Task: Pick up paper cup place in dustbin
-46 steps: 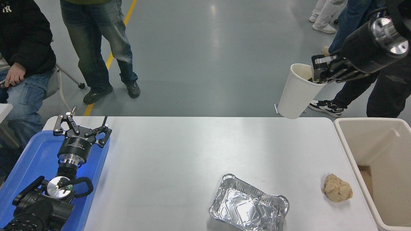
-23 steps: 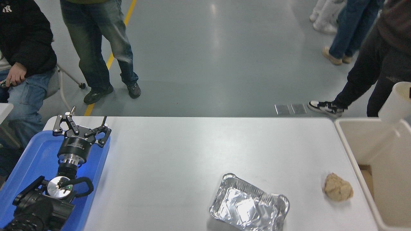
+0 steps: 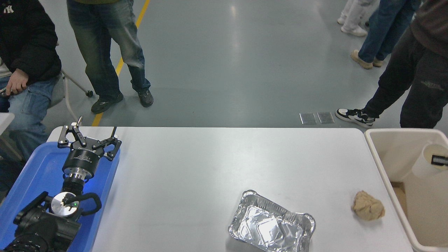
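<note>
At the lower left of the frame the left gripper [image 3: 90, 139] is parked over a blue tray [image 3: 35, 182], with its fingers spread apart and nothing between them. Low in the middle lies a silver foil tray [image 3: 271, 227] on the white table [image 3: 210, 161], and to the right of it, near the table edge, a crumpled tan paper ball [image 3: 368, 210]. At the right edge stands the dustbin [image 3: 379, 154]. The paper cup [image 3: 425, 161] is inside its outline, tilted, its mouth toward the frame edge. Only a small black tip of the right gripper [image 3: 440, 160] shows at the cup's mouth; I cannot tell if it pinches. Beyond the table, people's legs [image 3: 105, 52] stand on the grey floor.
</note>
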